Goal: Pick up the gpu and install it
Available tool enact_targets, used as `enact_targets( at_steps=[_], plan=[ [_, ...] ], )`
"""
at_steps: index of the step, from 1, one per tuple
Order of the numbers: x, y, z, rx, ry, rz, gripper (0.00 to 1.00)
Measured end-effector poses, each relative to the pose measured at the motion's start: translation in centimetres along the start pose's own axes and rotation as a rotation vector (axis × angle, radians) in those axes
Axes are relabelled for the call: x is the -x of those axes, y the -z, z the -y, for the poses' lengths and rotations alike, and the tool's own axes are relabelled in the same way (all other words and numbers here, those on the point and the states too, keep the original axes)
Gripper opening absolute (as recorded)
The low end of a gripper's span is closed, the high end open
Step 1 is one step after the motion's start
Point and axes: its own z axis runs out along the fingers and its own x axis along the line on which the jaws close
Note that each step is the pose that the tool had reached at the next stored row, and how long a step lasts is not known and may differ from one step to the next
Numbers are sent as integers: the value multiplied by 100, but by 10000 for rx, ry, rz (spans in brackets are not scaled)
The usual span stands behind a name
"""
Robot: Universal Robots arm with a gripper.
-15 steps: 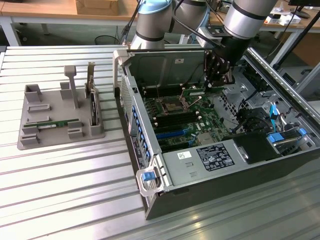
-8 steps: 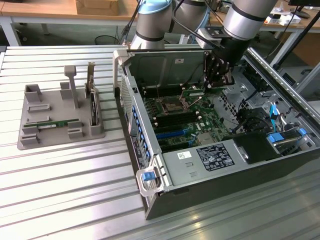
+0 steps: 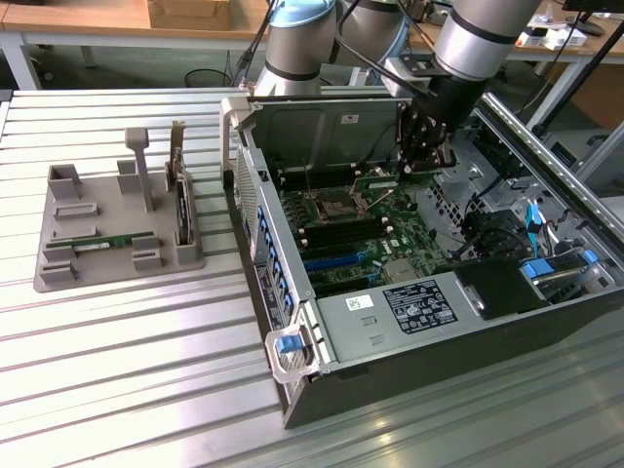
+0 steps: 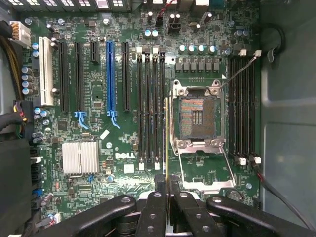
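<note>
the black gripper (image 4: 168, 185) fingers pinch the thin green circuit-board gpu stick (image 4: 168, 163) edge-on — above the green motherboard (image 4: 123, 143), near the cpu socket (image 4: 197, 116) at its 7 o'clock.

The silver-jointed robot arm (image 3: 468, 39) reaches down from above, its black wrist pointing downward; the black two-fingered gripper (image 4: 168, 190) has its fingers (image 4: 157, 207) nearly together, pinching a thin green edge-on board

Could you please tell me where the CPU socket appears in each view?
Exterior view: the CPU socket sits on the motherboard inside the open case.
Wrist view: the CPU socket lies between two banks of black memory slots.
Shared landmark: the blue expansion slot.
</note>
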Motion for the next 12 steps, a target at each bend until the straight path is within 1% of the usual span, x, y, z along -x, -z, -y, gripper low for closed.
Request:
enact_targets(
  at_steps=[12],
  plan=[
    [-1,-37,2,-1,0,0,12]
  ],
)
